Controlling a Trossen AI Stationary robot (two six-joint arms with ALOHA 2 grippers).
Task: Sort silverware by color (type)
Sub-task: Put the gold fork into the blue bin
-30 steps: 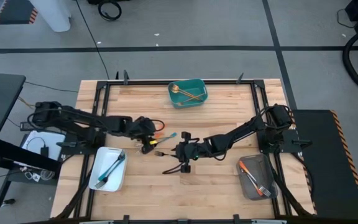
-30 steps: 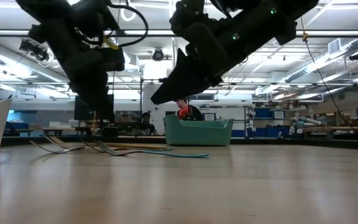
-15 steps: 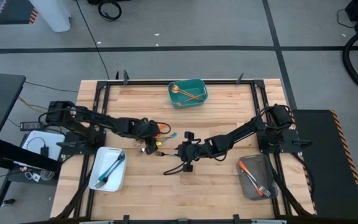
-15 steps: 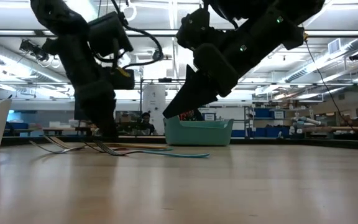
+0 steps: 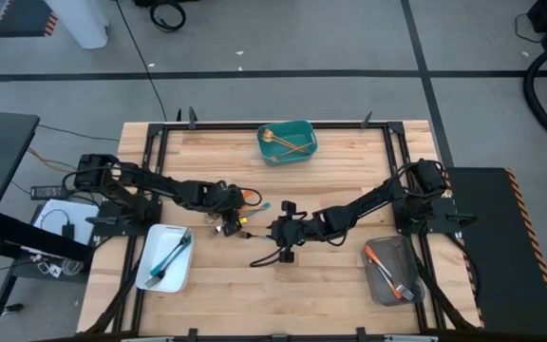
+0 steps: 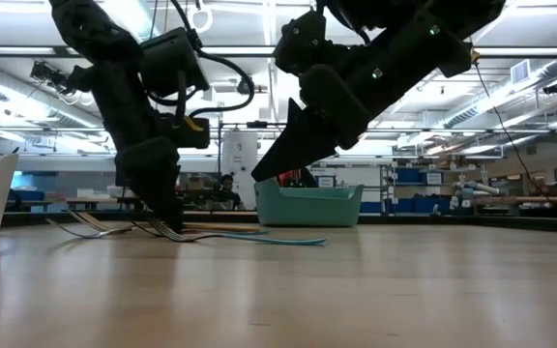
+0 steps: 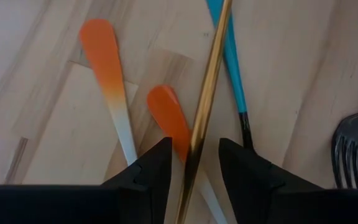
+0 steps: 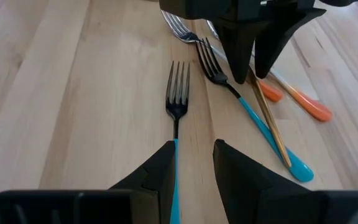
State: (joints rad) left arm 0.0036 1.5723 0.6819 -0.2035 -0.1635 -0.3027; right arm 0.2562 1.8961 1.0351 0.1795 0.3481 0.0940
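The left gripper (image 7: 191,163) stands spread over the gold utensil (image 7: 205,106), whose handle runs between its fingertips and crosses an orange-handled piece (image 7: 169,118). It should close squarely on the gold shaft alone. Nearby, the right gripper (image 8: 194,163) hovers parted above a teal-handled fork (image 8: 176,102).

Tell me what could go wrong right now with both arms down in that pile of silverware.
The left end effector straddles a gold handle lying across an orange handle, so closing might pinch both. The right end effector sits over a blue-handled fork close by, so the arms could bump or drag neighbouring pieces.
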